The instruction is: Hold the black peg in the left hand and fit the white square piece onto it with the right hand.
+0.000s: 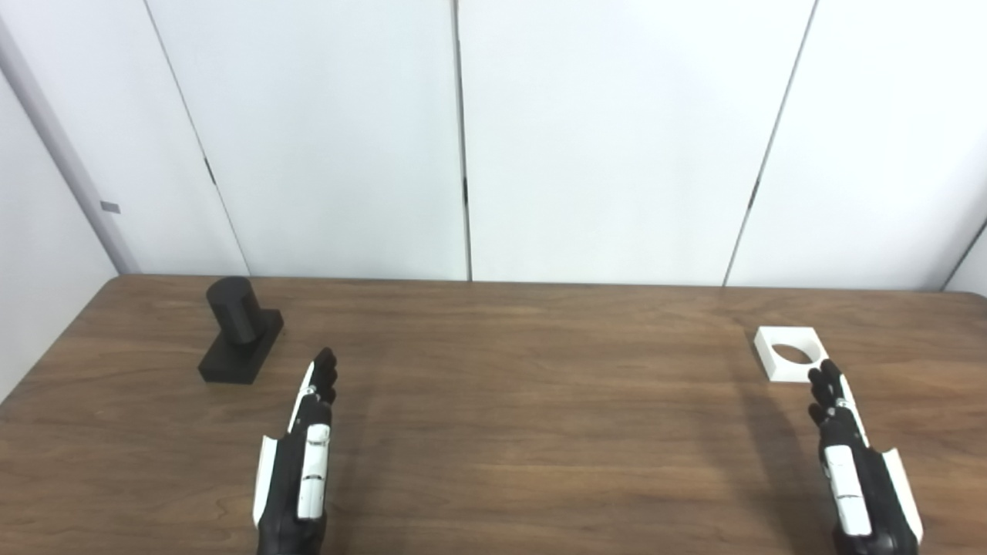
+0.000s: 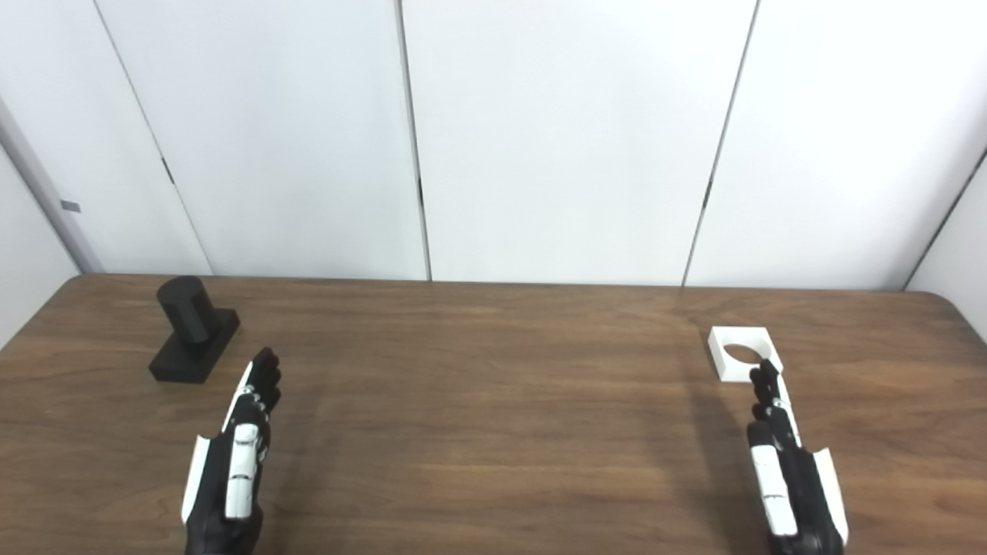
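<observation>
The black peg [image 1: 234, 310], a short cylinder on a rectangular black base [image 1: 240, 354], stands upright at the far left of the wooden table [image 1: 524, 401]. My left hand [image 1: 301, 462] is open, fingers stretched forward, a little right of and nearer than the base, holding nothing. At the far right lies the white square piece [image 1: 790, 352], flat, with a round hole in its middle. My right hand [image 1: 852, 462] is open too, and its fingertips [image 1: 823, 378] reach just short of the piece's near edge.
White wall panels [image 1: 463, 139] rise right behind the table's far edge. The table's left edge runs close to the peg base, and its right corner shows in the right eye view past the white piece.
</observation>
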Available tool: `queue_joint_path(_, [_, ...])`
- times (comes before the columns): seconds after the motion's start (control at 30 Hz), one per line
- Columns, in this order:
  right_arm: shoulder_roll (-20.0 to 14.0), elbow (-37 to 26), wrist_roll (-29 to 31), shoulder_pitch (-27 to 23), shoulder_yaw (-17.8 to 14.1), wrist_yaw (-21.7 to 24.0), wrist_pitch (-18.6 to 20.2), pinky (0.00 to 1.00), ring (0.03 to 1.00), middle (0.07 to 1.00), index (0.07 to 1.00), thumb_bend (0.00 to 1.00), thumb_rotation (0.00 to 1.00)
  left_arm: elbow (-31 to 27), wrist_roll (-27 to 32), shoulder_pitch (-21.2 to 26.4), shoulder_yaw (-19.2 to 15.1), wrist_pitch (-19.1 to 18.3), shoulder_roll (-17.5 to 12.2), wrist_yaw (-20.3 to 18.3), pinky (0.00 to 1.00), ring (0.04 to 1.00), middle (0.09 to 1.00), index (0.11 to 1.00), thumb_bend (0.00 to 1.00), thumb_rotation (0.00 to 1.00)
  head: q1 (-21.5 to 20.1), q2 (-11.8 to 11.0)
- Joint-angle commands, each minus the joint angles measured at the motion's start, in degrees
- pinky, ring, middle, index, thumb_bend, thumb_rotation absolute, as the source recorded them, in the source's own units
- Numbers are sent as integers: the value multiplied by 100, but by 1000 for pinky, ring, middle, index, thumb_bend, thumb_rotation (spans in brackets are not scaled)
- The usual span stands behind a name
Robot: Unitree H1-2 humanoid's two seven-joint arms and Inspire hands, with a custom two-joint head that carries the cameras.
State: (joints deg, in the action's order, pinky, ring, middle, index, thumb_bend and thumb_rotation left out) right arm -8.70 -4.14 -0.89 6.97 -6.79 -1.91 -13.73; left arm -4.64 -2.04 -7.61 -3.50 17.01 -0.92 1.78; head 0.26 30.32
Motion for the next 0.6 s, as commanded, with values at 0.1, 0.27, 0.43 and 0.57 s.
queue_joint_path(0.1, [184,513,30,218,75,-6,-107,1000,1000,980,997,495,1000,232,-13,-124,-3,-55,-4,33,1000,990,981,972,453,1000,11,21])
queue_joint_path(0.27, [170,432,151,252,68,61,-13,1000,1000,990,1000,505,1000,158,23,-145,18,-179,12,8,1000,998,993,983,442,1000,156,31])
queue_joint_path(0.43, [88,412,173,288,21,106,-87,1000,1000,996,1000,480,1000,87,-13,-183,71,-355,89,21,1000,999,992,984,474,1000,544,73])
queue_joint_path(0.57, [1,447,263,274,-38,153,-152,1000,1000,996,1000,516,1000,-34,-159,-221,160,-470,194,66,1000,993,989,982,501,1000,855,75])
